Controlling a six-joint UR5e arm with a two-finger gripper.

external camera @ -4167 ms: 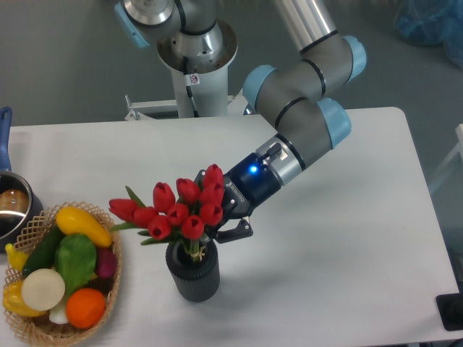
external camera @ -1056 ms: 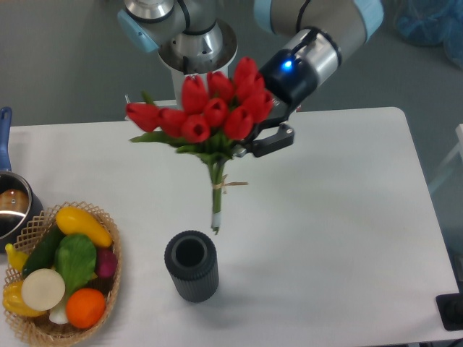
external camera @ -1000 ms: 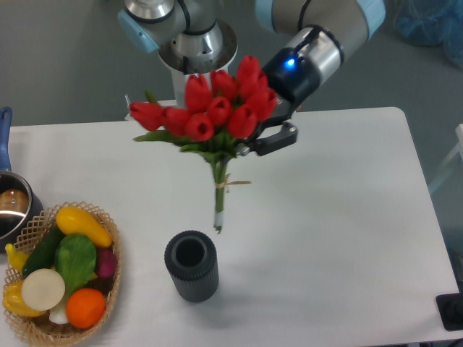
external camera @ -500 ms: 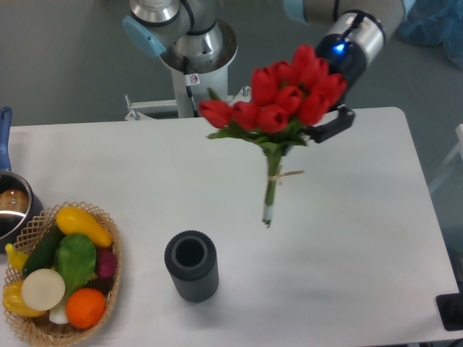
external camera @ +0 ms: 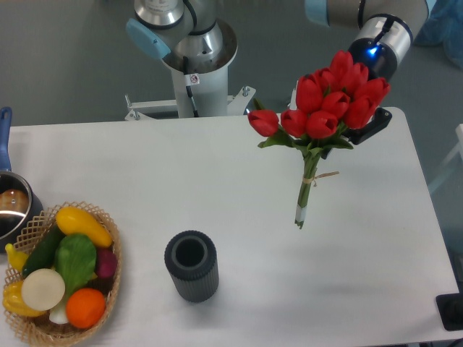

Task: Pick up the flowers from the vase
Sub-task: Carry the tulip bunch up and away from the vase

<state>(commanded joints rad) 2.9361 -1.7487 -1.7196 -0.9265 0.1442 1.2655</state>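
The flowers [external camera: 325,105], a bunch of red tulips with green leaves and tied green stems, hang in the air over the right part of the table, stems pointing down. My gripper [external camera: 358,126] is shut on the bunch just under the blooms; its fingers are mostly hidden behind the tulips. The vase [external camera: 192,265], dark grey and ribbed, stands upright and empty near the table's front, well to the left of and below the flowers.
A wicker basket [external camera: 108,307] of fruit and vegetables sits at the front left. A metal pot [external camera: 11,206] with a blue handle is at the left edge. The robot base [external camera: 195,61] stands behind the table.
My gripper has lifted the flowers out of the vase and carried them up and to the right. The vase stays in place, now empty.
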